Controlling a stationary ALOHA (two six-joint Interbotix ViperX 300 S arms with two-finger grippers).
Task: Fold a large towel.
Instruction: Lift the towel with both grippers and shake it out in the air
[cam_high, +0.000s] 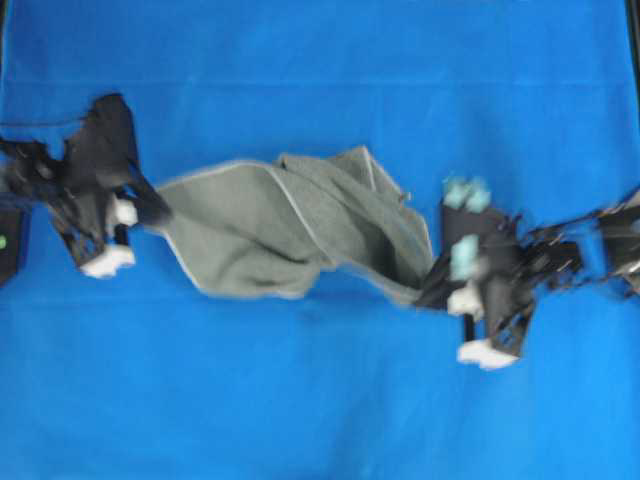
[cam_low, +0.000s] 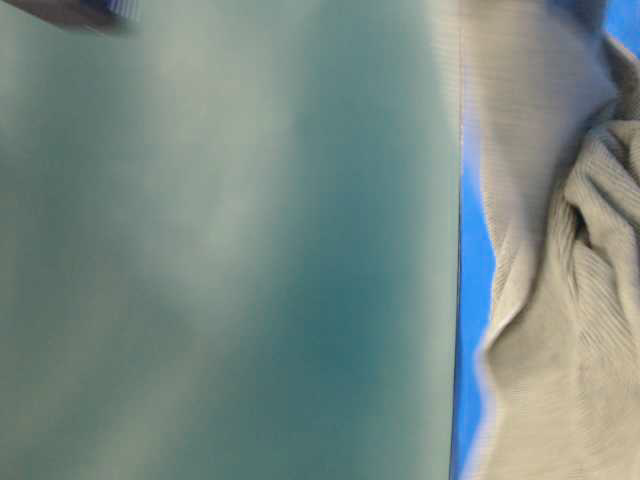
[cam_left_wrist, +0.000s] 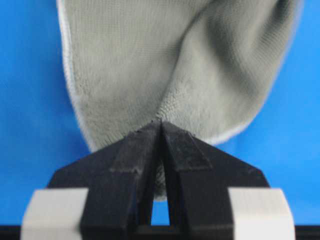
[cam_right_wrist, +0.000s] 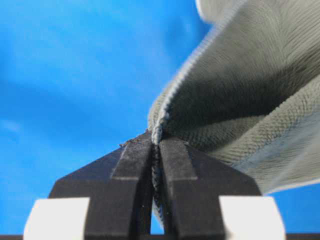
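A grey-green towel (cam_high: 290, 235) hangs twisted between two arms over a bright blue sheet (cam_high: 320, 400). The left gripper (cam_left_wrist: 161, 125), at nine o'clock, and right gripper (cam_right_wrist: 156, 137), at three o'clock, both pinch its edges with closed fingers. Folding well likely means pulling evenly to untwist it first.

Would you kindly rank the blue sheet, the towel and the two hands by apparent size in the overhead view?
1. Blue sheet
2. Towel
3. Left hand and right hand: they look alike, and blur prevents ranking them.
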